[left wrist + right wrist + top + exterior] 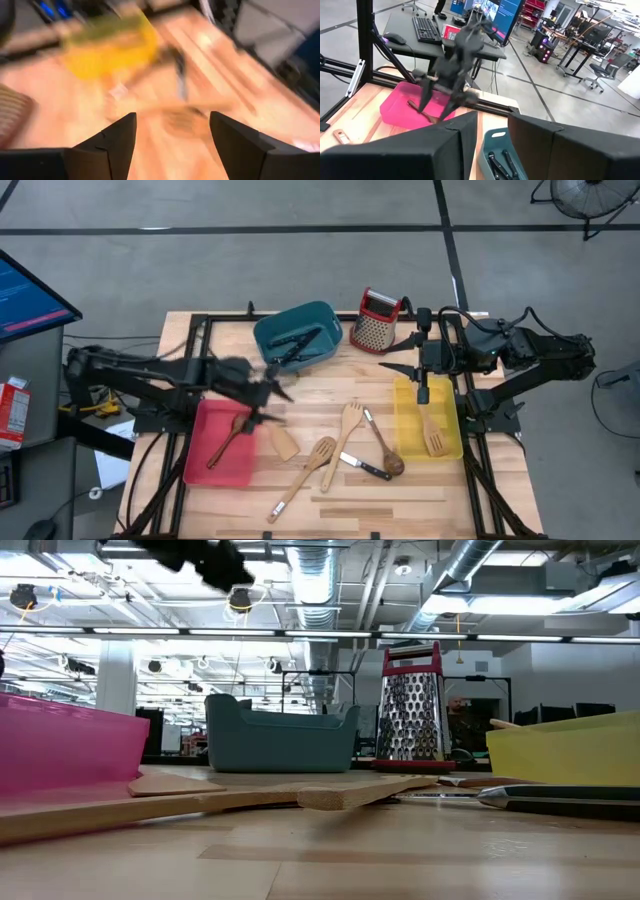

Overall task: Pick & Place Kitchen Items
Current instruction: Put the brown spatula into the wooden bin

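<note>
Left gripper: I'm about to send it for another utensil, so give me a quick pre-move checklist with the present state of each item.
1. Left gripper open and empty: ok, the left wrist view shows its fingers apart with nothing between them.
2. Dark wooden spoon lying inside the red bin: ok.
3. Utensils left on the table: ok, a wooden fork and a black-handled knife lie between the bins.
4. Right gripper clear of that area: ok, it is above the yellow bin.
5. Left arm settled: no, it is moving.
</note>
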Available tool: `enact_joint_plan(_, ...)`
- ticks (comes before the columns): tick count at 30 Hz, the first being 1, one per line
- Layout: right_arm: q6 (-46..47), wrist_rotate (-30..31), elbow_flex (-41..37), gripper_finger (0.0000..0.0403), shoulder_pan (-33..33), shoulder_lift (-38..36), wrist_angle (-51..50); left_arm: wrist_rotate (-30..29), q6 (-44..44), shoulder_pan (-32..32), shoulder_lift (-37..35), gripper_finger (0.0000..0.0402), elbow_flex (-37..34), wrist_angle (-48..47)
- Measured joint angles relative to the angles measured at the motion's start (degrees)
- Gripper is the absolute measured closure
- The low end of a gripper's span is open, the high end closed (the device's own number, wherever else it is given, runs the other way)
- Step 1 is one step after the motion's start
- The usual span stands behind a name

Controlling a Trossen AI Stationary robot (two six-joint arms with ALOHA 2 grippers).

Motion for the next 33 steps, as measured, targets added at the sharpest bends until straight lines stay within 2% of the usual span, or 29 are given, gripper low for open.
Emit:
enact_joint_plan(7,1.55,0.00,0.00,0.0281,0.00,0.00,-0.30,-4.67,-0.08,-0.14,11.72,0.0169,0.00,-7.23)
enact_joint_plan(12,2.22,0.00,0.00,0.0281,0.00,0.00,-1.99,-17.43,-5.03,3.59,16.77,0.0170,1.26,-7.54)
enact_joint_plan(15,2.85,0.00,0.00,0.0281,-0.04,0.00,-2.66,-14.26,-7.43,6.27,15.39,0.0170,2.16,-7.38)
enact_joint_plan(19,2.85,0.00,0.00,0.0281,-0.02,0.00,-3.36,-4.71,0.42,5.82,13.79,0.0170,2.16,-11.62)
enact_joint_plan(23,2.62,0.00,0.00,0.0281,-0.02,0.00,-4.36,0.45,6.12,3.11,14.08,0.0170,2.14,-13.69)
enact_joint_plan(28,2.54,0.00,0.00,0.0281,-0.02,0.00,-4.69,1.37,8.63,2.09,17.53,0.0170,2.12,-15.13)
enact_joint_plan(33,2.54,0.00,0.00,0.0281,-0.02,0.00,-4.94,-1.16,11.02,2.61,23.58,0.0170,2.12,-17.80)
